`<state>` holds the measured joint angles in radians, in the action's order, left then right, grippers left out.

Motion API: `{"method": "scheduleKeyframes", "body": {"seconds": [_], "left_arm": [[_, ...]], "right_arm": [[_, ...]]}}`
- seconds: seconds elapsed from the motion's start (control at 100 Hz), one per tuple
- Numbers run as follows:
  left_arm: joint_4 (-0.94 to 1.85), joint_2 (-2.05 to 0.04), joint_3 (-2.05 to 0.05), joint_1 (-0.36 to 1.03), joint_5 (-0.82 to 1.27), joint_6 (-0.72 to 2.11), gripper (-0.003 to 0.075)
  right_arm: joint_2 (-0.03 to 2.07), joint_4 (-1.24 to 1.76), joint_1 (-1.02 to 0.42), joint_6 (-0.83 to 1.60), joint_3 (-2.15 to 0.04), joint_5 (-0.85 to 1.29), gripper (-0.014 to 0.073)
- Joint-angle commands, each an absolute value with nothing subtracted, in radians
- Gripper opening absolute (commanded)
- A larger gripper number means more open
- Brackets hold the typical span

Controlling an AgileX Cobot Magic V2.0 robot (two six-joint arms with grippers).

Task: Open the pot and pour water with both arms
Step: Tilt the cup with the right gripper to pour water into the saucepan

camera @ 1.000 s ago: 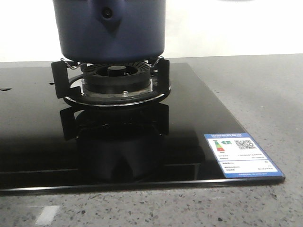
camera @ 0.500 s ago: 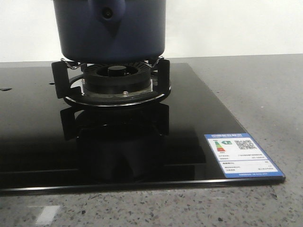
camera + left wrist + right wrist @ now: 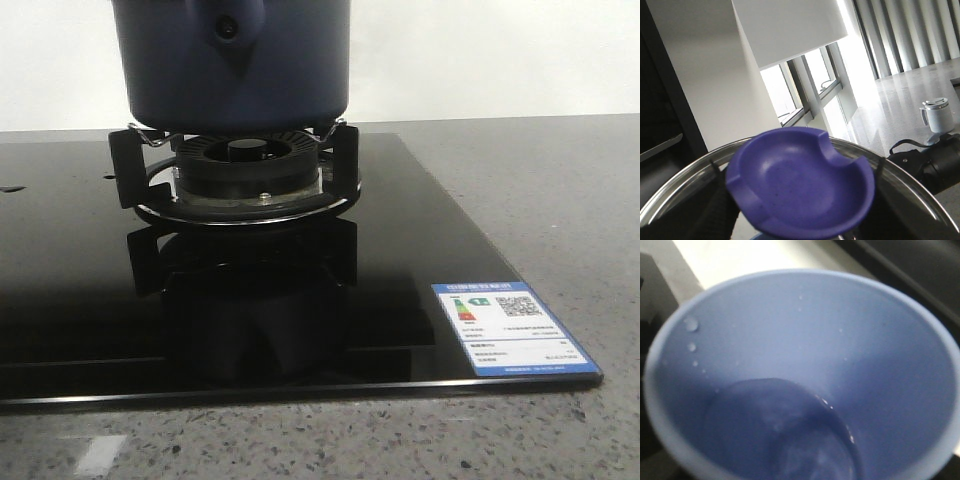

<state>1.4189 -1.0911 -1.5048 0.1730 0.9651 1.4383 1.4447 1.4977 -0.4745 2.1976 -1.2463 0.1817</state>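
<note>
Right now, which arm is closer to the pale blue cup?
Right: the cup fills its wrist view. The left wrist view shows a lid knob close up, no such cup.

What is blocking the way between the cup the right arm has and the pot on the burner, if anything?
Nothing visible does. The front view shows the pot standing on the burner support with nothing around it, but its top is cropped. The left wrist view shows the lid close up. The cup fills the right wrist view.

The front camera sits low at table height, close before the pot, facing forward. The left wrist camera looks up past a blurred lid; the right peers closely into a cup.
</note>
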Motion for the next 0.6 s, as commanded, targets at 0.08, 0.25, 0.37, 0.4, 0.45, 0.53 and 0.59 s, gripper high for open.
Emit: {"method": "scheduleKeyframes", "body": {"seconds": [0.08,0.25,0.37,0.4,0.45,0.53,0.59], "left_arm": [[1.504,-1.074,-1.538,0.170,0.905,1.423,0.0319],[1.504,-1.074,-1.538,0.170,0.905,1.423,0.0319],[1.498,-1.074,-1.538,0.170,0.905,1.423,0.0319],[1.494,-1.074,-1.538,0.170,0.905,1.423,0.0319],[1.481,-1.074,-1.538,0.170,0.905,1.423,0.0319],[1.473,-1.074,-1.538,0.170,0.905,1.423,0.0319],[1.471,-1.074,-1.538,0.170,0.905,1.423,0.0319]], "right_arm": [[1.449,1.406,-0.495,2.207,-1.302,0.124,0.0352],[1.474,1.272,-0.517,2.207,-1.307,0.036,0.0352],[1.485,1.242,-0.519,2.207,-1.307,-0.043,0.0352],[1.487,1.230,-0.519,2.207,-1.307,-0.059,0.0352],[1.490,1.190,-0.519,2.207,-1.307,-0.080,0.0352],[1.492,1.135,-0.519,2.207,-1.307,-0.083,0.0352],[1.492,1.102,-0.519,2.207,-1.307,-0.083,0.0352]]}}
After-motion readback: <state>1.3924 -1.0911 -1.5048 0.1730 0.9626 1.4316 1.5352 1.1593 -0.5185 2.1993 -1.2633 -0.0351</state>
